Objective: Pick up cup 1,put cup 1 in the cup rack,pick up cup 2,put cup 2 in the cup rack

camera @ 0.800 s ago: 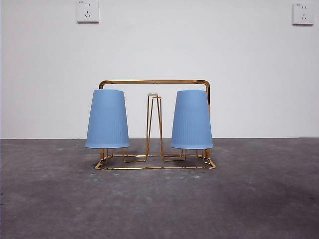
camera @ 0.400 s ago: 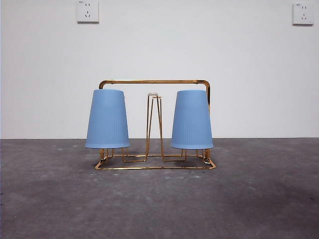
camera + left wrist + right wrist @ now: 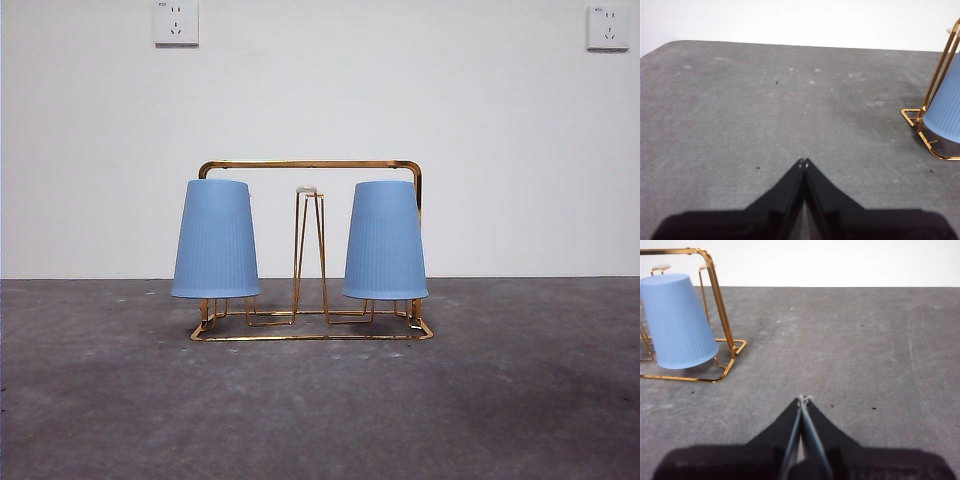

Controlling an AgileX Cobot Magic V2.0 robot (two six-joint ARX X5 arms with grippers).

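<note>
From my station, the biggest thing in view is the grey, speckled table top, and nothing on it has shifted across the last second: all 3 front views match. On it stands the cup rack, a gold metal wire frame with a rectangular base and an arched handle bar. It sits about mid-table in the front view, just in front of the white wall.

The 2 pale blue ribbed plastic cups are both hung mouth-down on the rack's outer prongs. The cup on the left of the front view and the cup on the right of the front view each hang with the rim clear of the base wire. The middle prong, white-tipped, is bare between them.

The left gripper hovers low over bare table, well apart from the rack, its 2 black jaws pressed together with nothing between them. The right gripper is likewise away from the rack on the other side, jaws pressed together and empty. Neither arm shows in the front view.

Since the scene has held steady and both cups are seated, I judge the task finished: both placements done, arms parked, nothing left to pick up.
</note>
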